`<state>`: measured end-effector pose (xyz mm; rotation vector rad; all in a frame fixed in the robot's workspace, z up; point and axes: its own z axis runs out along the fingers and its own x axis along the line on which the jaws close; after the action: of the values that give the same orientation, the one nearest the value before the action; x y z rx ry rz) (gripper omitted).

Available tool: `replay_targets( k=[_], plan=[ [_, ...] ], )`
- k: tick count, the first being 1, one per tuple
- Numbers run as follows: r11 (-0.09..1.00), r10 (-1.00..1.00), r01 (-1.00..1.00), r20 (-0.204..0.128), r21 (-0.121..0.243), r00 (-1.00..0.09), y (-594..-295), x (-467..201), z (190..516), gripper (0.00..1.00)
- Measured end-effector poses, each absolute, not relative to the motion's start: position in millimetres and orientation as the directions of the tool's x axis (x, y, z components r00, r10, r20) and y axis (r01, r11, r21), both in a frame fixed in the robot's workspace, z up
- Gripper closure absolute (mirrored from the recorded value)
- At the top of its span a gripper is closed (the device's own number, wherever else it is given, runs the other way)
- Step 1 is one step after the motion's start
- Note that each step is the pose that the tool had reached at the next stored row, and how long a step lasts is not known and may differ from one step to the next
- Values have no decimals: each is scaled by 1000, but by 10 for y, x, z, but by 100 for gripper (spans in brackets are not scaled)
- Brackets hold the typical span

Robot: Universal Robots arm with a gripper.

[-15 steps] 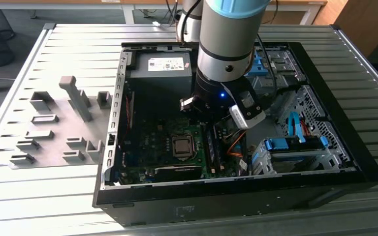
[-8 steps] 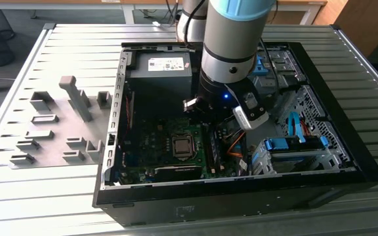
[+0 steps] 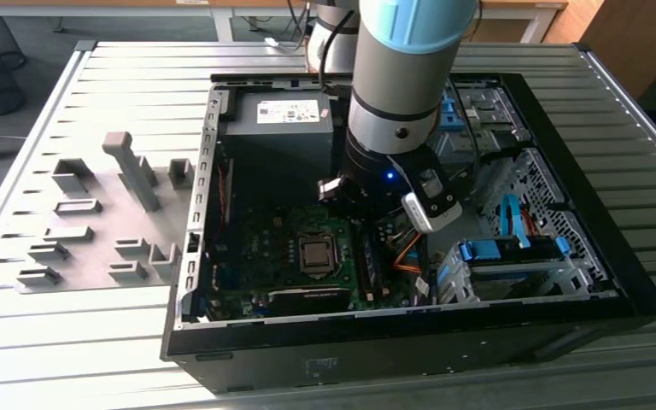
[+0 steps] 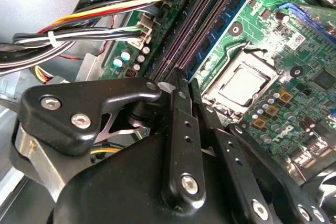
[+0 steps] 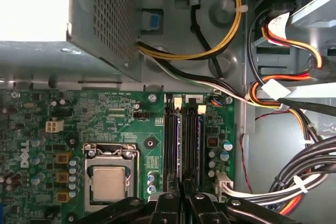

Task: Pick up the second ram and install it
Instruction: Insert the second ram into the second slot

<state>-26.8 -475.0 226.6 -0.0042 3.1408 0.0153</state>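
The black two-fingered gripper (image 5: 182,191) is seen low centre in the first wrist view, pressed together over two black memory slots (image 5: 171,140); anything pinched cannot be told. A long thin green-blue memory stick (image 4: 231,4) stands seated, upper right of the second wrist view. One white label (image 3: 288,111) is carried by the grey power-supply box (image 3: 271,128).

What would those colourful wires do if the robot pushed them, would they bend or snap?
The colourful wires would probably bend, not snap: they already curve in loose loops. They likely feel light, being thin. They may not move far, though, since a white tie bundles them and, in the second wrist view, some end in a plug on the board.
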Motion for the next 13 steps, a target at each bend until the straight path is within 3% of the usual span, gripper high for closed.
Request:
replay_targets(
  k=[13],
  plan=[
    [1000,-1,-1,-1,10,-1000,-4771,-271,2229,86]
  ],
)
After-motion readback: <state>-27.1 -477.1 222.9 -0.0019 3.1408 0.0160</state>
